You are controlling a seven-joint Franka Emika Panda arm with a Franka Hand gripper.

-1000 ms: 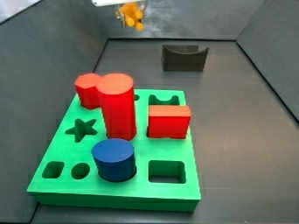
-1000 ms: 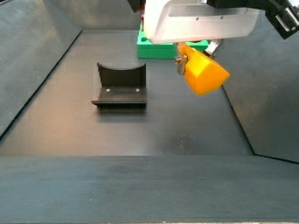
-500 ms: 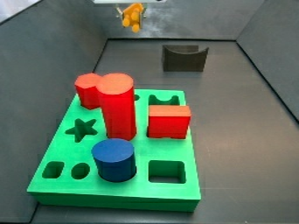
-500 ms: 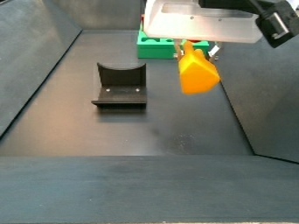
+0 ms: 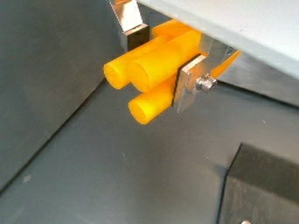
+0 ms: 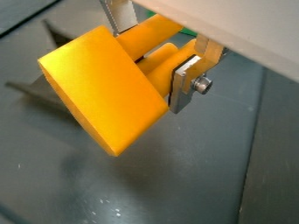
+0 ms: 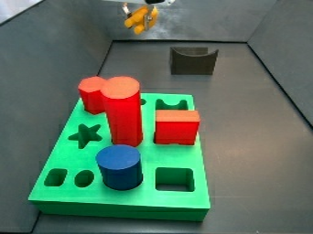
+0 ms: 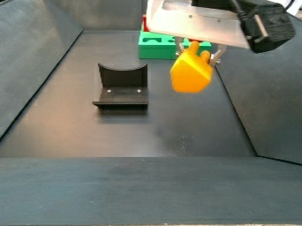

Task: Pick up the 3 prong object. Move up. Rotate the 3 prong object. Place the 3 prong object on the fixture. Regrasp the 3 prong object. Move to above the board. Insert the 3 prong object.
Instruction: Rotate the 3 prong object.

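My gripper (image 8: 200,50) hangs high in the air, shut on the 3 prong object (image 8: 192,71), a yellow-orange block tilted in the jaws. In both wrist views the silver fingers (image 5: 188,81) clamp it from two sides, the three prongs (image 5: 142,72) pointing one way and the flat block end (image 6: 103,94) the other. In a side view the object (image 7: 137,16) is near the back wall, left of the fixture (image 7: 192,60). The dark fixture (image 8: 122,86) stands on the floor below and beside the gripper. The green board (image 7: 73,166) lies apart from it.
On the board stand a tall red cylinder (image 7: 123,110), a red piece behind it (image 7: 91,91), a red cube (image 7: 177,126) and a blue cylinder (image 7: 119,167). Star and square cut-outs show. Dark sloped walls (image 8: 41,62) enclose the floor.
The gripper has turned at the wrist, so the 3 prong object has rotated while held, and it sits about as high as before. Nothing on the board or floor moved.
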